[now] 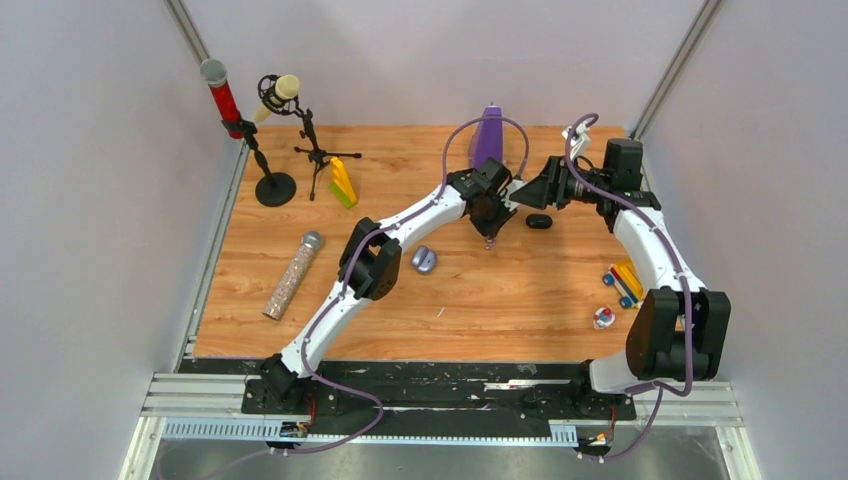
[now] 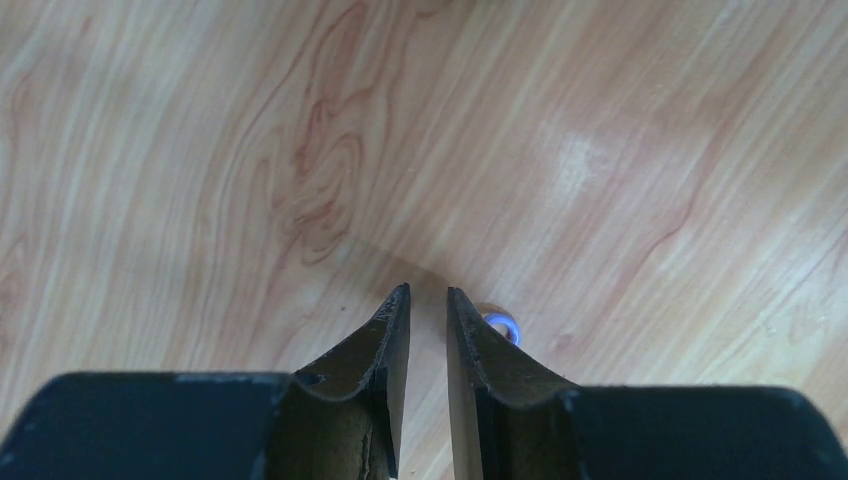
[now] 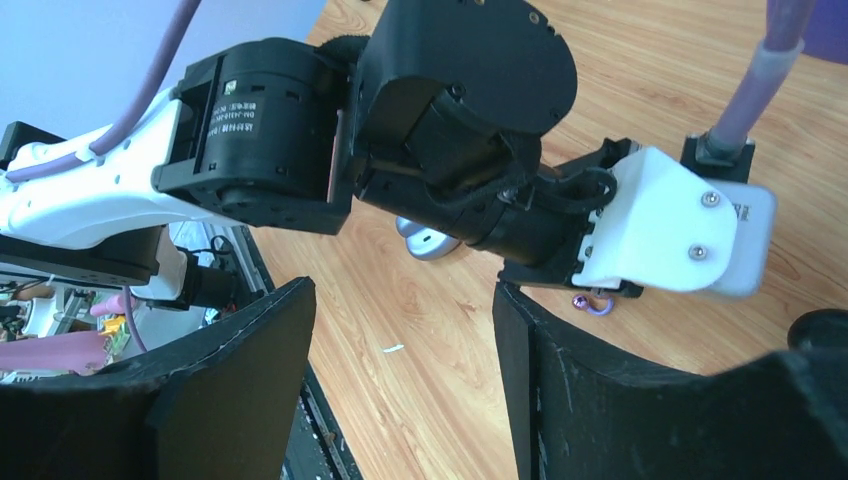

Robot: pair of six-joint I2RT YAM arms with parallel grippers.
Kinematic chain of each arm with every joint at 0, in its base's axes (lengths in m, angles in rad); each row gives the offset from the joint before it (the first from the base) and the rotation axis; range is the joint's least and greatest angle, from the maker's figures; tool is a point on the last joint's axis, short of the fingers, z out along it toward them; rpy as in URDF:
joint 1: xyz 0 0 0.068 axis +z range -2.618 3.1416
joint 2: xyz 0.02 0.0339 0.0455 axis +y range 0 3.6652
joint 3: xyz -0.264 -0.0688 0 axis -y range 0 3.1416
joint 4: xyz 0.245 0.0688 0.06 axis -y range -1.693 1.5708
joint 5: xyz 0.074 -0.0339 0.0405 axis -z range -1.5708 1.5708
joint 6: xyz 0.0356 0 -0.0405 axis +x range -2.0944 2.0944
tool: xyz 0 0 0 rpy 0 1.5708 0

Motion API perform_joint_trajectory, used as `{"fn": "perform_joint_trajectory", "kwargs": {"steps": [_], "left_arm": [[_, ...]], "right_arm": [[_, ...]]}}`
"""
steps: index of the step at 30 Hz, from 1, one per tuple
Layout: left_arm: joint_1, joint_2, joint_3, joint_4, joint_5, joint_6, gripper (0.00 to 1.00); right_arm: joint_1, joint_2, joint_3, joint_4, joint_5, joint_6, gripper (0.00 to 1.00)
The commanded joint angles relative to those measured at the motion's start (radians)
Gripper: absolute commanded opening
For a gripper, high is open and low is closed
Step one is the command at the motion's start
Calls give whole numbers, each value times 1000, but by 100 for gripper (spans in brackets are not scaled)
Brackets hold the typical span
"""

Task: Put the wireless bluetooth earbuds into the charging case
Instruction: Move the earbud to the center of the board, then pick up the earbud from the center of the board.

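Observation:
A pale purple earbud [image 2: 500,325] lies on the wooden table just right of my left gripper's [image 2: 428,292] right finger, outside the jaws. The jaws stand a narrow gap apart, with only wood showing between them. From above, the left gripper [image 1: 489,235] points down at the earbud [image 1: 488,244]. A pale purple charging case [image 1: 423,260] sits to its left, and a black case [image 1: 539,221] to its right. My right gripper [image 1: 525,190] hovers wide open and empty beside the left wrist. Its camera shows the left gripper, the earbud [image 3: 595,303] and part of the purple case [image 3: 430,242].
Two microphones on stands [image 1: 272,150] and a yellow toy [image 1: 342,183] are at the back left. A purple cone [image 1: 488,135] is at the back centre. A glitter microphone [image 1: 292,275] lies at left. A toy car [image 1: 624,284] and a small red piece [image 1: 603,318] lie at right.

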Motion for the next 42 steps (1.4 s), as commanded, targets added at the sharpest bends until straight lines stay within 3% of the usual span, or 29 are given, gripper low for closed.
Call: {"fn": "perform_joint_trajectory", "kwargs": {"steps": [1,12,20,25,33,42], "left_arm": [[-8,-1,42,15,12,-37,28],[38,-150,36,46,-2,-124,35],[40,-284,-226,88,118,-110,36],[40,-276,-280,98,162,-126,35],[40,-203,-241,79,139,-142,33],[40,-146,-188,66,169,-174,32]], "right_arm": [[-20,-49,0,46,-39,13,67],[-52,-14,-52,98,-46,91,66],[-95,-73,-190,232,-16,194,65],[-95,8,-217,233,22,221,62],[-81,159,-202,232,74,247,59],[-33,283,-171,220,76,252,42]]}}
